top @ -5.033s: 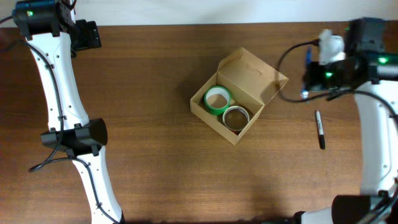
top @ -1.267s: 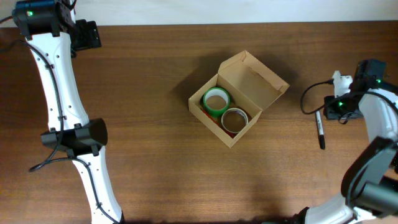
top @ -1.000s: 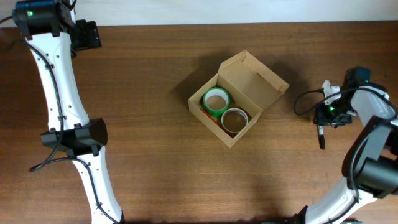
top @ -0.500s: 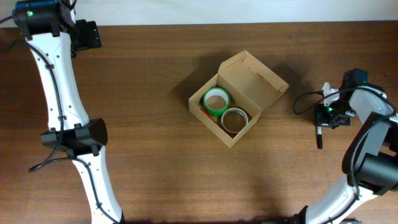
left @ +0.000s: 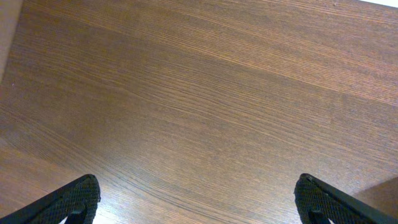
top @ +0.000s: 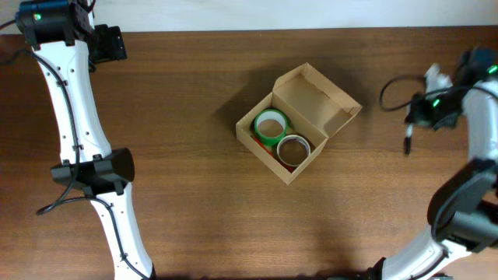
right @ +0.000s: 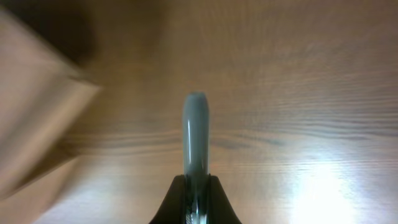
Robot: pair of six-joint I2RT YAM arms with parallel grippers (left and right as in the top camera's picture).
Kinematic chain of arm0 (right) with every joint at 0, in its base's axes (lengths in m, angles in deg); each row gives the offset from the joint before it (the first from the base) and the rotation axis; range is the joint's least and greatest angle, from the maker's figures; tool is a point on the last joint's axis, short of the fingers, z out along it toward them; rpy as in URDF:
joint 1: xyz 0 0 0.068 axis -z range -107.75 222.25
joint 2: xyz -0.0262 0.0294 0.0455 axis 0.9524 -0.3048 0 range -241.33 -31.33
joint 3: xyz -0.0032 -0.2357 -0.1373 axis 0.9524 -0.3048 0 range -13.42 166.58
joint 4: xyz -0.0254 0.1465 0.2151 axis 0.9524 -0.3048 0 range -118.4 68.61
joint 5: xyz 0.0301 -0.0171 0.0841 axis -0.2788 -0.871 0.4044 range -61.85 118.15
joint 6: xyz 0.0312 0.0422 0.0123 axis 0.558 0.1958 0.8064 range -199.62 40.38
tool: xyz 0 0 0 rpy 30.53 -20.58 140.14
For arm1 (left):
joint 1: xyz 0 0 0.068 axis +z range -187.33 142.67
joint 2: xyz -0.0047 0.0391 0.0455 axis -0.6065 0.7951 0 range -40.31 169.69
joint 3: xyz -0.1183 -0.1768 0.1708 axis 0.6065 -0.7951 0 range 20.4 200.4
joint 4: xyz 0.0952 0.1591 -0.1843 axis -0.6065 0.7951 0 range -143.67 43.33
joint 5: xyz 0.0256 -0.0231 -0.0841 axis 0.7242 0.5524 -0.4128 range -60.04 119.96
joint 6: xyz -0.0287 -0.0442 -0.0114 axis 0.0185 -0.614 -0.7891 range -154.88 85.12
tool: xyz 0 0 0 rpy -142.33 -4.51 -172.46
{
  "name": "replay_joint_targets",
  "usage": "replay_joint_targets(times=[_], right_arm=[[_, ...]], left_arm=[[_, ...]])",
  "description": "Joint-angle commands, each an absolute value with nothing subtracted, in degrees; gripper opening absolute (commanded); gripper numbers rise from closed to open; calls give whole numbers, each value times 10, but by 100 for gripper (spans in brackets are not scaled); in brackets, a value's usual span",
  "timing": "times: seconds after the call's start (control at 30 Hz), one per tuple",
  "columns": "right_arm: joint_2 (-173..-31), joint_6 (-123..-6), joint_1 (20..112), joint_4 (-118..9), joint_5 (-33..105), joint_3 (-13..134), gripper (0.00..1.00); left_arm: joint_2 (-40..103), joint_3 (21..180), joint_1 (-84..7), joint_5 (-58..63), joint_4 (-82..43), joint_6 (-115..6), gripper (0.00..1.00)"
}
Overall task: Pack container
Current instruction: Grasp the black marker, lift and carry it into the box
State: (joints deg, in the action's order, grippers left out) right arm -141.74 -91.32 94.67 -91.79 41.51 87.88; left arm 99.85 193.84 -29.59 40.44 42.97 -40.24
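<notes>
Two tape rolls are seen packed in the box (top: pixel 319 97), which sits at mid-table with its flap lid stood open toward the far right. The green roll (top: pixel 271 126) is placed in the left half, and the pale roll (top: pixel 294 148) just beside it. A red thing (top: pixel 259 142) is glimpsed under the green roll; what it is cannot be told. The marker (top: pixel 407 140) is clamped in the right gripper (right: pixel 194 186) and appears lifted off the table (left: pixel 199 93), to the right of the box and well apart from it. In the right wrist view its grey barrel is seen sticking out ahead of the fingers (right: pixel 176 194), with the box edge blurred at the left. The left gripper (left: pixel 199 202) is spread wide, holding nothing, and is parked over bare wood at the far-left corner. Progress is judged as mostly done: rolls in, marker picked. Left to do: the marker is to be dropped into the box and the lid probably shut. No brand, label or writing can be read anywhere; the box is plain.
</notes>
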Motion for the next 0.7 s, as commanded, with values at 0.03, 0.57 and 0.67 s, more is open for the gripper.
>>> replay_joint_targets(times=[0.03,0.57,0.67], right_arm=[[-1348,-896,884,-995,445,1036,4],[-1428,-920,475,-996,349,1058,4],[-1453,-936,460,-965,349,1008,4]], left_arm=[[994,1936,-295,400,430,-399,100],[994,1936,-295,401,430,-399,100],[994,1936,-295,400,430,-399,100]])
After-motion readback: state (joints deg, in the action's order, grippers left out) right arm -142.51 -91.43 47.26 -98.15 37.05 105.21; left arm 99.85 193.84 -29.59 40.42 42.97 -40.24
